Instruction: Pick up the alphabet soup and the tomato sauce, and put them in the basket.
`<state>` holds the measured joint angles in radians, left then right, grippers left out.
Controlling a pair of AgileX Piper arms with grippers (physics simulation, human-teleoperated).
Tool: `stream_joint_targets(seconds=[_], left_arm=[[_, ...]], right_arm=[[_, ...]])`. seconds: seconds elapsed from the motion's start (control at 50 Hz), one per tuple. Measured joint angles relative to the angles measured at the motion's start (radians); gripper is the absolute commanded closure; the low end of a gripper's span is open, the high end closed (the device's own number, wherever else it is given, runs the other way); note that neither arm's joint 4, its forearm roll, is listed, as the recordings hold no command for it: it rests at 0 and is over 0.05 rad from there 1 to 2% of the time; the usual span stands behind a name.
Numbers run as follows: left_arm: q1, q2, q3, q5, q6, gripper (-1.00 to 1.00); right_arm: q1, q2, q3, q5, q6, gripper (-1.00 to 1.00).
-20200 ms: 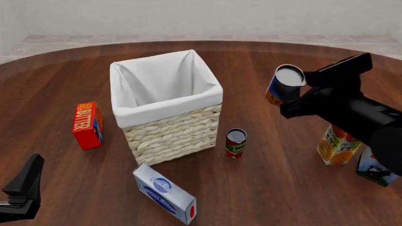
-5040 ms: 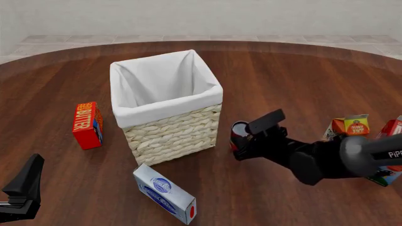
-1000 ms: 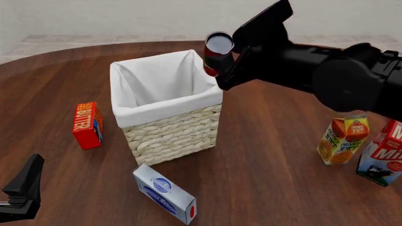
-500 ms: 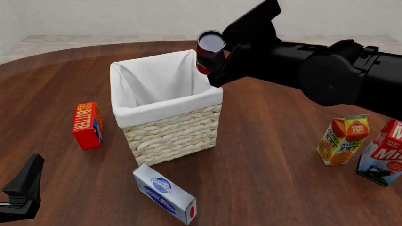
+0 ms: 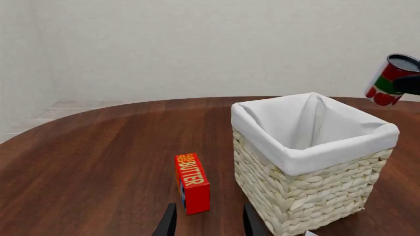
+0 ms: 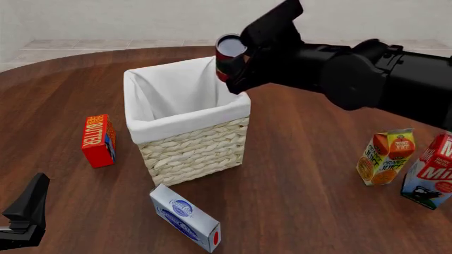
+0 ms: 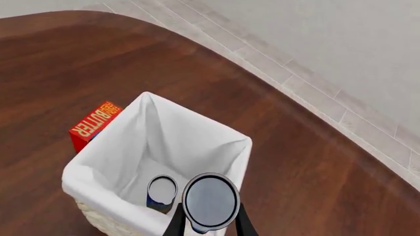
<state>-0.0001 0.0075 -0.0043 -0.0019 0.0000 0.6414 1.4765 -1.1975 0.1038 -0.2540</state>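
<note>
A: Tomato sauce (image 6: 227,58) — where?

B: Upper middle of the front frame, off the table, pinched in the right gripper (image 6: 238,62). Hanging over the far right corner of the basket (image 6: 190,145), silver top tipped toward the camera. Seen again at the upper right edge of the left wrist frame, red and green, above the cloth rim.

A: Soup?

B: Already in. Right wrist frame, lower middle: alphabet soup (image 7: 161,192) standing on the basket floor, silver top up, blue side just visible. Sauce lid sits right next to it in that frame, fingers (image 7: 174,225) closed against the can on either side.

A: So half done?

B: Looks that way. One can delivered, second held over the opening but not released. Left to do, by judgement: shift slightly further inside the rim, lower or simply let go.

A: Left gripper (image 5: 207,220)?

B: Low at the bottom of its own frame, fingers spread, nothing between them. Parked at the lower left corner of the front frame, well apart from the basket.

A: Other clutter?

B: Butter box (image 6: 98,140) left of the basket, white-blue box (image 6: 186,218) in front, juice carton (image 6: 385,157) and milk carton (image 6: 431,171) at the right edge. None touching the basket.
</note>
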Motion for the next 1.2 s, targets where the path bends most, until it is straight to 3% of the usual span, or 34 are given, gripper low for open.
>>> stream_joint_targets(seconds=[1.2], left_arm=[[0.000, 0.000, 0.000, 0.000, 0.000, -1.00]], right_arm=[[0.011, 0.165, -0.182, 0.122, -0.028, 1.00]])
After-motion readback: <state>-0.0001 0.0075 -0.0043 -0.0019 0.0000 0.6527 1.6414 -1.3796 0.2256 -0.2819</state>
